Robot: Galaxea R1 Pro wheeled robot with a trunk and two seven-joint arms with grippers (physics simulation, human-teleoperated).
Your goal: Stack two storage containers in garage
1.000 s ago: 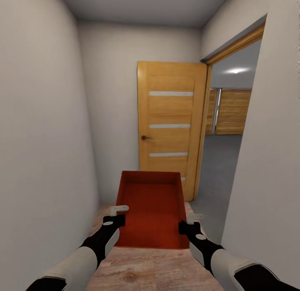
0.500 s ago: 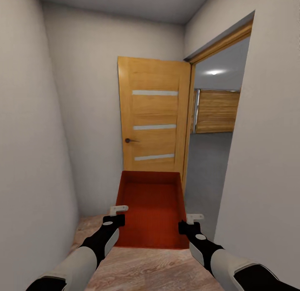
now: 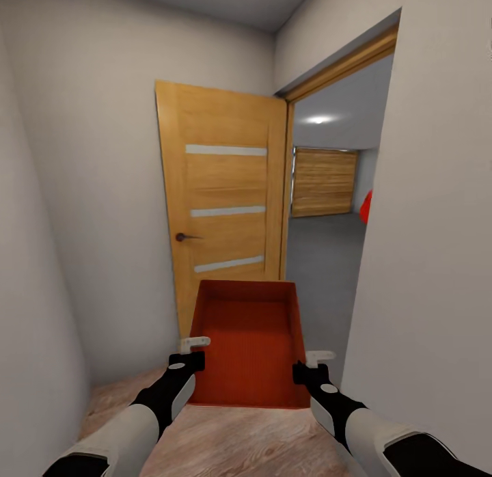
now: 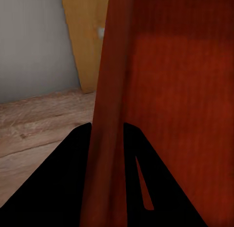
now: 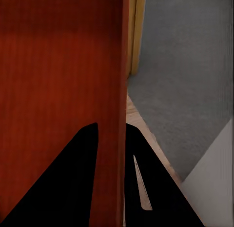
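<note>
Storage container [image 3: 247, 340]: one orange-red open-topped bin, carried level in front of the robot between both arms, above the floor. Interior is bare, with a fine ribbed bottom.

Left gripper [image 3: 193, 350]: clamped on the container's left wall near the near corner. In the left wrist view, the wall [image 4: 109, 114] runs between the two dark fingers [image 4: 58, 188].

Right gripper [image 3: 313, 363]: clamped on the container's right wall near the near corner. In the right wrist view, the wall [image 5: 117, 114] passes between the fingers [image 5: 73, 183], one inside the bin and one outside.

Surface below: light wood plank floor [image 3: 239, 443], seen under the forearms and beside the bin in both wrist views. It ends at the threshold, where a grey concrete floor [image 3: 318, 272] begins.

Room: narrow passage with plain white walls [image 3: 96, 190]. Straight ahead is a wooden door [image 3: 222, 210] with three pale horizontal strips and a dark handle, swung open against the far wall. To its right is a wood-framed doorway into a grey room, with a wooden slatted panel [image 3: 324, 182] at the far end and a ceiling light above. A small patch of a red object [image 3: 366, 207] shows at the doorway's right edge; identity cannot be told.
</note>
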